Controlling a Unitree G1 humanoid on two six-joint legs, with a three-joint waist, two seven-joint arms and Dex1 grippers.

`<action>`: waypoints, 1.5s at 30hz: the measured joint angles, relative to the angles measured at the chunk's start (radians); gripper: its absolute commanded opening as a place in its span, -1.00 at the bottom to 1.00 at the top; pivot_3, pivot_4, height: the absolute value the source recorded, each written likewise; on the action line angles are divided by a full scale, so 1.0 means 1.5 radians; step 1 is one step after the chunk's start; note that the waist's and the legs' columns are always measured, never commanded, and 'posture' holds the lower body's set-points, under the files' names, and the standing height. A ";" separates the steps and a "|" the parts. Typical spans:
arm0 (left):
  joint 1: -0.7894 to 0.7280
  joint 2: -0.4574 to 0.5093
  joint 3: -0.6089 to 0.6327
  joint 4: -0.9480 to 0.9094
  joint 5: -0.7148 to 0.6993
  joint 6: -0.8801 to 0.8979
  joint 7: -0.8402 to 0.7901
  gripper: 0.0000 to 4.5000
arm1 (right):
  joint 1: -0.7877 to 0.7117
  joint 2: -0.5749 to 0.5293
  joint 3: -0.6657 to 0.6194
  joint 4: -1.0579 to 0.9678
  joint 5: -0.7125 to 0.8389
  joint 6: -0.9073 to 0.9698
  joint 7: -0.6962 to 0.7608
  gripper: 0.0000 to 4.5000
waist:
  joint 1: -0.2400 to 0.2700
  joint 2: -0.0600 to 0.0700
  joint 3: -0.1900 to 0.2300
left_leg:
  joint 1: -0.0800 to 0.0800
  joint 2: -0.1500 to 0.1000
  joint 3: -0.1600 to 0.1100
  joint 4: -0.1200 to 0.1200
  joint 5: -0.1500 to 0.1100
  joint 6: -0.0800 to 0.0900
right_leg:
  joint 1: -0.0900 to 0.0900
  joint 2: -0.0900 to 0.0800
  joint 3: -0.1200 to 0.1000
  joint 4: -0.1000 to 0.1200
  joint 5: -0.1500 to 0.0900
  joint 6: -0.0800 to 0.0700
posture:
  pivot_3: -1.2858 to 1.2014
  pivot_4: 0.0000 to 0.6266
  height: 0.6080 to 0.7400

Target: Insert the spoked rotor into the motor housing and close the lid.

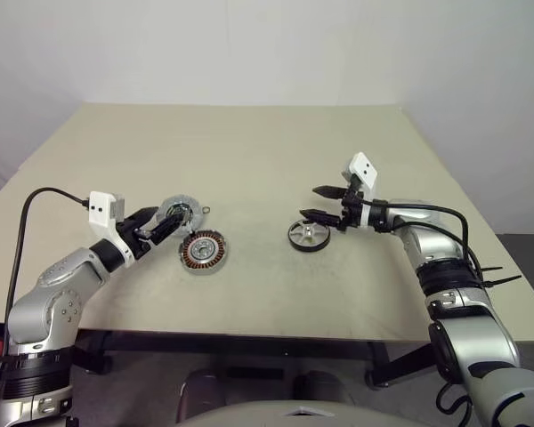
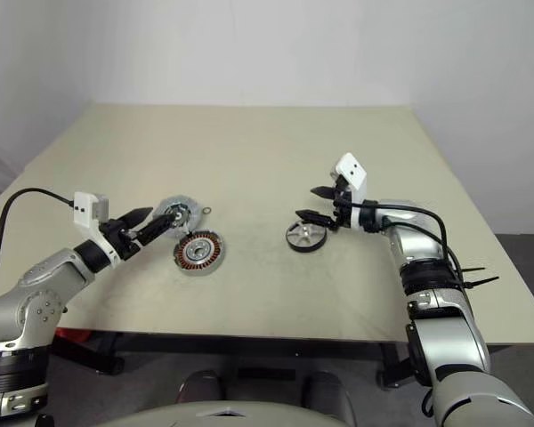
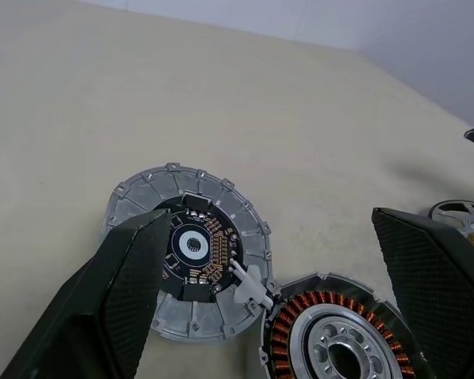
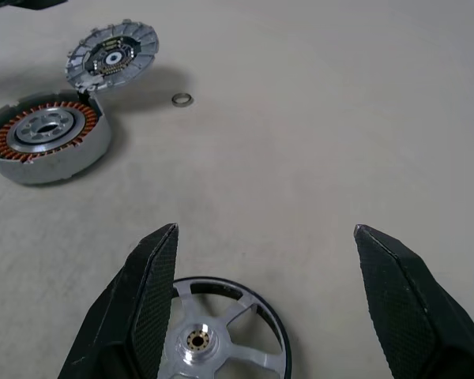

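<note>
The spoked rotor (image 1: 308, 235) lies flat on the table, black-rimmed with silver spokes. My right gripper (image 1: 310, 201) hangs open just above and behind it, and the rotor (image 4: 213, 335) sits below its fingers without touching them. The motor housing (image 1: 202, 251), with its ring of copper windings, lies left of centre. The lid (image 1: 179, 215) leans tilted against the housing's far-left edge, its dark inner face towards me. My left gripper (image 1: 165, 222) is open at the lid (image 3: 186, 253), one finger (image 3: 118, 300) in front of its rim and the other finger (image 3: 426, 276) over by the housing (image 3: 332, 339).
A small loose metal ring (image 1: 206, 211) lies just right of the lid. The beige table (image 1: 249, 151) stretches bare behind the parts, and its front edge runs close below both arms. A black cable trails from the left arm.
</note>
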 measured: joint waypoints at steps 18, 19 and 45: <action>-0.009 0.000 -0.016 0.005 0.000 0.016 0.000 0.93 | -0.084 0.042 0.113 -0.098 -0.009 -0.007 0.119 0.79 | -0.002 0.000 0.000 | 0.001 0.000 0.000 0.000 0.000 0.000 | 0.000 0.000 0.000 0.001 0.000 0.000 | 0.03 -1.00 1.00; -0.010 0.001 -0.022 0.005 0.001 0.025 0.000 0.93 | -0.098 0.056 0.128 -0.090 -0.016 -0.024 0.131 0.79 | -0.002 0.000 0.000 | 0.000 0.000 0.000 0.000 0.000 0.000 | 0.000 0.000 0.000 0.000 0.000 0.000 | 0.03 -1.00 1.00; -0.019 0.001 -0.006 -0.002 -0.018 0.120 0.071 0.93 | -0.201 0.233 0.302 0.175 -0.215 -0.278 0.171 0.79 | -0.003 0.000 0.000 | -0.001 0.001 0.000 0.000 0.000 0.000 | -0.001 0.000 0.000 0.001 -0.001 -0.001 | 0.03 -1.00 1.00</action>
